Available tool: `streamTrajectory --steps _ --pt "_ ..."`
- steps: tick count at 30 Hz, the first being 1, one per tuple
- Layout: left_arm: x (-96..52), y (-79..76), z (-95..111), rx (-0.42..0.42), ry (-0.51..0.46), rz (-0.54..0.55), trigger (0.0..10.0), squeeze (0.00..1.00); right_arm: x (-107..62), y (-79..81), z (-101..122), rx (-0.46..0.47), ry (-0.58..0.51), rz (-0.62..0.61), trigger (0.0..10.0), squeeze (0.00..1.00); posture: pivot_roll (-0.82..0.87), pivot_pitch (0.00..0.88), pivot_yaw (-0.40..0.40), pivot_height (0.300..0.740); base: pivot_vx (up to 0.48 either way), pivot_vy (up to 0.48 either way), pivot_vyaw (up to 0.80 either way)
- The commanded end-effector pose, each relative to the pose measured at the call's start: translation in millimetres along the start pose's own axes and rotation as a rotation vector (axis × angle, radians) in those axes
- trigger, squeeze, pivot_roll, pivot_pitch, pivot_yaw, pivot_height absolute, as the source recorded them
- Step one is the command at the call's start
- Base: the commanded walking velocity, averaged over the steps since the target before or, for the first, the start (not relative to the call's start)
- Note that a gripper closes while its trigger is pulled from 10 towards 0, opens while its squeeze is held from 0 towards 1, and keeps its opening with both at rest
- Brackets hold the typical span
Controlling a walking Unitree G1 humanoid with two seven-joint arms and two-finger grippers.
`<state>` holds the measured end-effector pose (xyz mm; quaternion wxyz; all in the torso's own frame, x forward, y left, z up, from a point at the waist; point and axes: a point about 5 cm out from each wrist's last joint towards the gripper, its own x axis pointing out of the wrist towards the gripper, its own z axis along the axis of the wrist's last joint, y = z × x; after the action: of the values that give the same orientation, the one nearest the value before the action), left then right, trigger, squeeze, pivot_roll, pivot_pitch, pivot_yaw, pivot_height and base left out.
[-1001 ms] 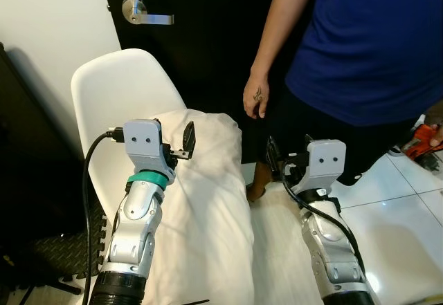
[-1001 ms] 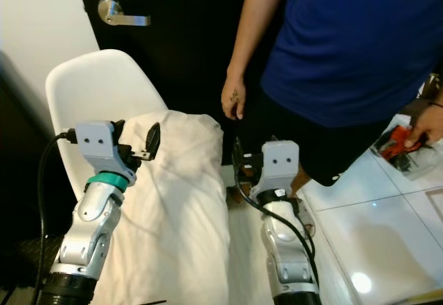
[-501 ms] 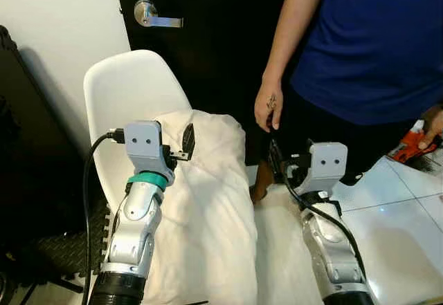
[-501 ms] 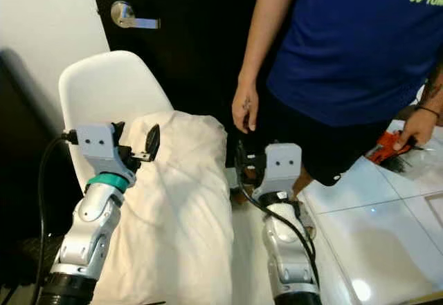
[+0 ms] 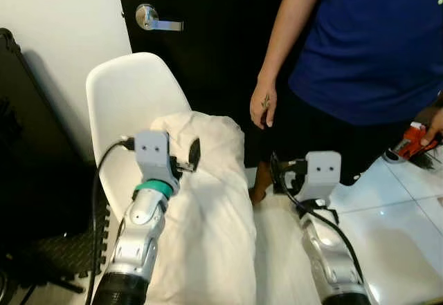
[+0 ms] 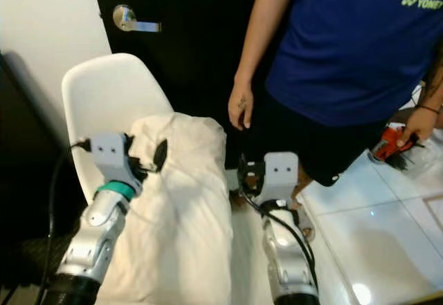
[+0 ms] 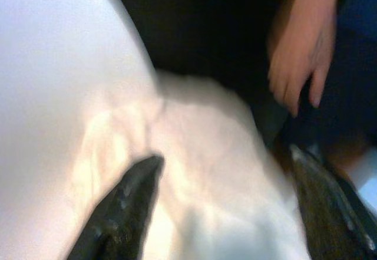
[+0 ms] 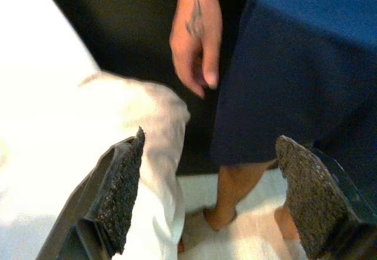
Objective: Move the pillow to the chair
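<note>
A white pillow point(image 5: 208, 201) lies lengthwise between my two arms, its far end resting on the seat of a white shell chair point(image 5: 121, 101). My left gripper point(image 7: 230, 207) is open over the pillow's far left part, and both black fingers are in free air above the cloth. My right gripper point(image 8: 206, 195) is open beside the pillow's right edge, with one pad point(image 8: 121, 195) next to the cloth and the other in free air. In the left eye view the right gripper point(image 5: 278, 172) sits just right of the pillow.
A person in a blue shirt point(image 5: 367, 42) stands close at the right, one hand point(image 5: 263, 108) hanging just beyond the pillow's far end and the other holding a red tool point(image 5: 412, 141). A black door with a silver lever point(image 5: 156, 23) is behind the chair. Dark furniture point(image 5: 28, 153) stands left.
The camera has swung a little, so the chair sits further right in view. My left gripper has edged inward and down, still above the pillow. The person's hand has drifted slightly.
</note>
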<state>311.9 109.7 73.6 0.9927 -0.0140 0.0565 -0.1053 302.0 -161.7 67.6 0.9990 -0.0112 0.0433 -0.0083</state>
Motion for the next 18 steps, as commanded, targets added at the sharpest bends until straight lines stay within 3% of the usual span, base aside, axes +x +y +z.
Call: streamTrajectory --steps 1,2,3,4,9,18 --pt "-10.7 3.1 -40.0 0.020 0.172 0.007 10.0 0.00 -6.8 -8.8 -31.3 -0.005 0.152 -0.040 10.0 0.00 -0.04 0.000 0.055 0.740 0.000 0.000 0.00" --pt "-16.5 6.4 -57.2 0.032 0.248 0.023 10.0 0.00 -10.7 -11.8 -47.3 -0.030 0.237 -0.051 10.0 0.00 -0.04 0.000 0.056 0.740 0.000 0.000 0.00" --pt "-16.5 6.4 -57.2 0.032 0.248 0.023 10.0 0.00 -10.7 -11.8 -47.3 -0.030 0.237 -0.051 10.0 0.00 -0.04 0.000 0.056 0.740 0.000 0.000 0.00" --pt "-20.3 8.1 -66.8 0.037 0.294 0.033 10.0 0.00 -15.5 -11.7 -60.8 -0.046 0.306 -0.038 10.0 0.00 -0.04 0.000 0.058 0.740 0.000 0.000 0.00" --pt "-23.3 5.9 -74.5 -0.010 0.334 0.042 10.0 0.00 -29.9 -10.5 -87.5 -0.081 0.443 -0.008 10.0 0.00 -0.02 0.000 0.053 0.740 0.000 0.000 0.00" --pt "-32.2 6.7 -93.5 0.030 0.424 0.047 10.0 0.00 -40.8 -5.7 -105.9 -0.111 0.556 0.023 10.0 0.00 -0.01 0.000 0.061 0.740 0.000 0.000 0.00"
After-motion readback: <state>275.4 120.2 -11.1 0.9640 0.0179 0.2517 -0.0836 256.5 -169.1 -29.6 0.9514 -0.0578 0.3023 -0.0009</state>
